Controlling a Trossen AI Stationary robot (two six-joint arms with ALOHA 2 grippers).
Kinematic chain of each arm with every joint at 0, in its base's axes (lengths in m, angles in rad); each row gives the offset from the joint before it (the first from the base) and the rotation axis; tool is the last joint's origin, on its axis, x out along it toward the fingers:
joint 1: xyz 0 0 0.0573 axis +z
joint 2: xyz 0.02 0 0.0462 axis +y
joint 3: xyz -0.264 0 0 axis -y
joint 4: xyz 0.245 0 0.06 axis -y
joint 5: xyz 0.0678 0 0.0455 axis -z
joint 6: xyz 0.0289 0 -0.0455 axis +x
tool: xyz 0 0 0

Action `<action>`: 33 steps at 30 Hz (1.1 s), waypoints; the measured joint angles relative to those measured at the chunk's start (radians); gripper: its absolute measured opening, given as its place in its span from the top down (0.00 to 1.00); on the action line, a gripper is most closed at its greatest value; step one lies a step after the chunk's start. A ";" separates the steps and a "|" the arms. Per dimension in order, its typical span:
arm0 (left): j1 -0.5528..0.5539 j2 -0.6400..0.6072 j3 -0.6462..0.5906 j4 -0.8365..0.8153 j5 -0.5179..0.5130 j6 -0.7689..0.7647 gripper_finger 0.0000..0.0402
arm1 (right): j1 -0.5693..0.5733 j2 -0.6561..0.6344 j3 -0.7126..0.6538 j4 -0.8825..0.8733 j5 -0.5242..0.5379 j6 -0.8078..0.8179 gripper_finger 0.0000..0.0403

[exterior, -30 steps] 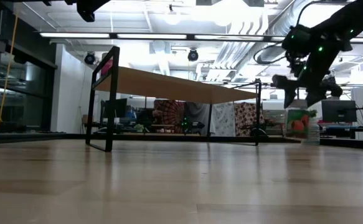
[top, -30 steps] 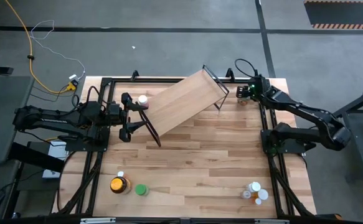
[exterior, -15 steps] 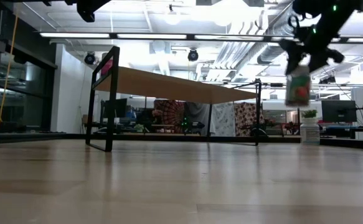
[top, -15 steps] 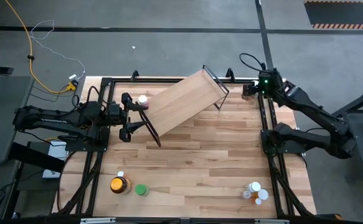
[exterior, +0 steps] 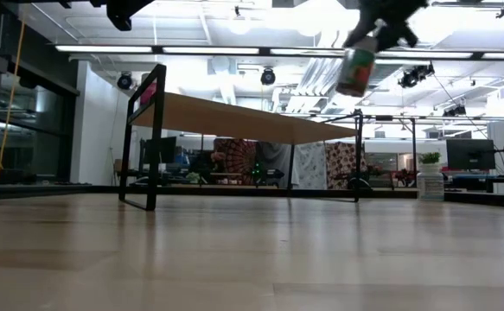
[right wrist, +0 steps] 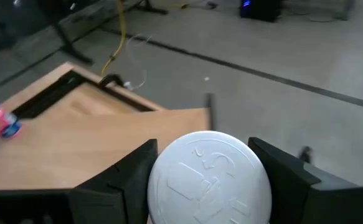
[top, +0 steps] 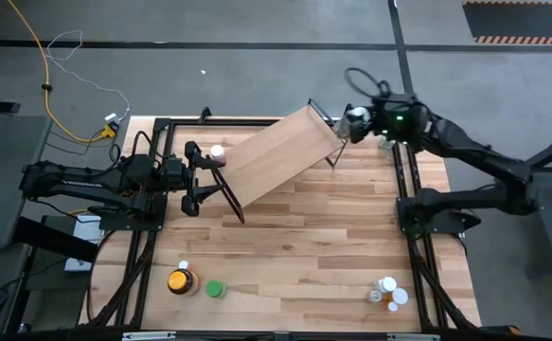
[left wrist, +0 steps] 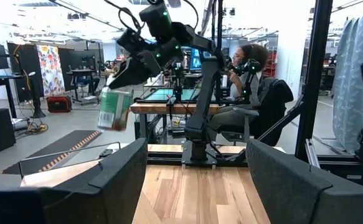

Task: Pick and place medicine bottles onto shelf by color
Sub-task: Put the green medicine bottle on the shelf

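My right gripper (top: 359,121) is shut on a white medicine bottle (exterior: 357,71) with a green label and white cap (right wrist: 209,180), high above the right end of the shelf (top: 276,156). The shelf is a long light-wood board on black wire ends, lying aslant at the table's far middle. A small white-capped bottle (top: 217,152) stands on its left end. My left gripper (top: 195,177) waits open at that left end, fingers level, nothing between them. My right gripper pinches the bottle's top part just under the cap (left wrist: 124,92) between its two fingers, one on each side (right wrist: 131,177). The fingers slant down from the table's right side. The bottle hangs tilted below them, lifted clear of table and shelf.
A whitish container stands on the table at the far right. An amber jar (top: 181,281), a green bottle (top: 214,290) and a small white one sit near left; a cluster of small bottles (top: 389,292) sits near right. A seated person (left wrist: 249,68) is behind the table.
My right gripper has lifted the green-label bottle off the table at the far right, risen high and swung toward the table's left, over the shelf's right end, turning as it went. The bottle now hangs tilted; its neighbour stays standing.
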 joint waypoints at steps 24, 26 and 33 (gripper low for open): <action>0.000 0.000 0.000 -0.008 0.000 0.000 0.35 | 0.058 0.370 0.142 -0.046 0.046 0.000 0.46; 0.000 0.000 0.000 -0.008 0.000 0.000 0.35 | 0.057 0.371 0.142 -0.045 0.046 0.000 0.45; 0.000 0.000 0.000 -0.008 0.000 0.000 0.35 | 0.051 0.371 0.142 -0.049 0.050 -0.001 0.38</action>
